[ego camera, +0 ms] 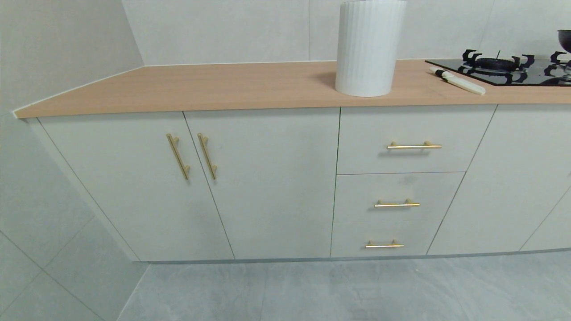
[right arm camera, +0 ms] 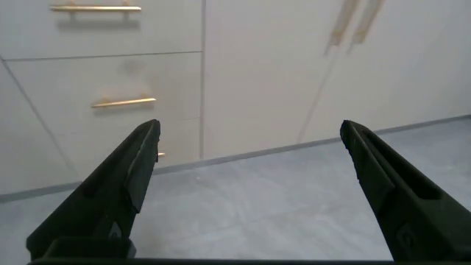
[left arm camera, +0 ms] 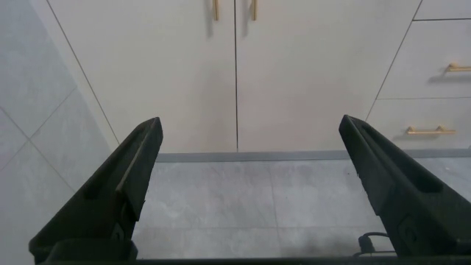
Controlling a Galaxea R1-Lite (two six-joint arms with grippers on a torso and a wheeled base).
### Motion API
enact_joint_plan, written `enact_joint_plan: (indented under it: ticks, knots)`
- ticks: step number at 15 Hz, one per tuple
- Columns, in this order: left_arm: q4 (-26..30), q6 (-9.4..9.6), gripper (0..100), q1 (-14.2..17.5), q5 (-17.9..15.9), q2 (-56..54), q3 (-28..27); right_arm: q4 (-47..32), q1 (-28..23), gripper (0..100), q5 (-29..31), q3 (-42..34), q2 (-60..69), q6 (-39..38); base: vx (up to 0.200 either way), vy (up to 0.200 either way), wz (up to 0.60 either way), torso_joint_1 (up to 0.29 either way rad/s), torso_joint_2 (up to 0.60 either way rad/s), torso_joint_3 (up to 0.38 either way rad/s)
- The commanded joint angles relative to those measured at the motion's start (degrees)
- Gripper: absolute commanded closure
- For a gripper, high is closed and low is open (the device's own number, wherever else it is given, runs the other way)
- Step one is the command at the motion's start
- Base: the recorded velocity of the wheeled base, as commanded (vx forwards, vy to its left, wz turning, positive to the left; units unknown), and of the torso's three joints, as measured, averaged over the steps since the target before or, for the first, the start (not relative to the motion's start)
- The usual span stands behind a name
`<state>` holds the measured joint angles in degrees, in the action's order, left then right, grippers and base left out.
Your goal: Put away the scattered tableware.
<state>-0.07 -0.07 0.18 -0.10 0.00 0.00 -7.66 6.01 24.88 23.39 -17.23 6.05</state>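
Pale wood makes up the countertop (ego camera: pixel 214 87), which runs from the left wall across to a black glass hob (ego camera: pixel 513 73) at the far right. The one loose piece of tableware, a cream knife (ego camera: pixel 459 81) with a dark band near one end, lies flat on the countertop just beside the hob's near-left edge; whether it touches the glass cannot be told. To its left, apart from it, a tall white ribbed canister (ego camera: pixel 366 49) stands upright on the wood. A dark pot (ego camera: pixel 564 40) sits on the hob at the far right edge of the head view. Below the countertop, two light grey cabinet doors (ego camera: pixel 134 191) on the left meet at a pair of slanted gold handles (ego camera: pixel 178 156), and right of them sits a stack of three drawers (ego camera: pixel 401 187), each with a horizontal gold bar handle (ego camera: pixel 414 146), all closed. Grey floor tiles (ego camera: pixel 312 290) lie in front. The left gripper (left arm camera: pixel 250 125) hangs low over the floor facing the double doors, its dark fingers (left arm camera: pixel 132 173) spread wide and gripping nothing. The right gripper (right arm camera: pixel 250 129) hangs low over the floor facing the drawers, likewise spread wide with nothing between its fingers (right arm camera: pixel 375 177).
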Motion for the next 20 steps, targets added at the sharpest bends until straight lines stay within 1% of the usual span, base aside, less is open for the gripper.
enact_joint_plan:
  ticks: [1, 2, 4, 6, 7, 8, 9, 12, 13, 17, 20]
  knots:
    - [-0.01, -0.01, 0, -0.01, 0.01, 0.09, 0.00, -4.12, -3.37, 0, -0.27, -1.95, 13.27, 1.86, 0.000, 0.000, 0.00, 0.000, 0.00, 0.000]
    - [-0.01, -0.01, 0, -0.01, 0.01, 0.09, 0.00, -4.12, -5.04, 0, -0.54, -2.56, 14.68, 1.86, 0.000, 0.000, 0.00, 0.000, 0.00, 0.000]
    - [-0.01, -0.01, 0, -0.01, 0.01, 0.09, 0.00, -4.30, -5.66, 0, -2.38, -3.88, 17.23, 2.22, 0.000, 0.000, 0.00, 0.000, 0.00, 0.000]
    - [-0.01, -0.01, 0, -0.01, 0.01, 0.09, 0.00, -3.77, -5.75, 0, -3.17, -4.85, 17.23, 0.81, 0.000, 0.000, 0.00, 0.000, 0.00, 0.000]
    - [-0.01, -0.01, 0, -0.01, 0.01, 0.09, 0.00, -3.33, -5.75, 0, -5.28, -5.20, 17.23, -0.69, 0.000, 0.000, 0.00, 0.000, 0.00, 0.000]
    - [-0.01, -0.01, 0, -0.01, 0.01, 0.09, 0.00, -0.34, -5.75, 0, -12.66, -8.01, 17.23, -4.82, 0.000, 0.000, 0.00, 0.000, 0.00, 0.000]
    - [-0.01, -0.01, 0, -0.01, 0.01, 0.09, 0.00, 3.79, -5.75, 0, -15.30, -11.62, 17.23, -6.49, 0.000, 0.000, 0.00, 0.000, 0.00, 0.000]
    - [-0.01, -0.01, 0, -0.01, 0.01, 0.09, 0.00, 16.97, -5.75, 0, -21.28, -22.69, 17.23, -5.78, 0.000, 0.000, 0.00, 0.000, 0.00, 0.000]
    - [-0.01, -0.01, 0, -0.01, 0.01, 0.09, 0.00, 17.76, -5.75, 0, -22.60, -23.39, 17.23, -5.87, 0.000, 0.000, 0.00, 0.000, 0.00, 0.000]
    - [-0.01, -0.01, 0, -0.01, 0.01, 0.09, 0.00, 10.38, -5.75, 0, -22.77, -23.39, 17.23, -6.75, 0.000, 0.000, 0.00, 0.000, 0.00, 0.000]
    - [-0.01, -0.01, 0, -0.01, 0.01, 0.09, 0.00, 8.18, -5.75, 0, -22.68, -23.39, 17.23, -7.01, 0.000, 0.000, 0.00, 0.000, 0.00, 0.000]
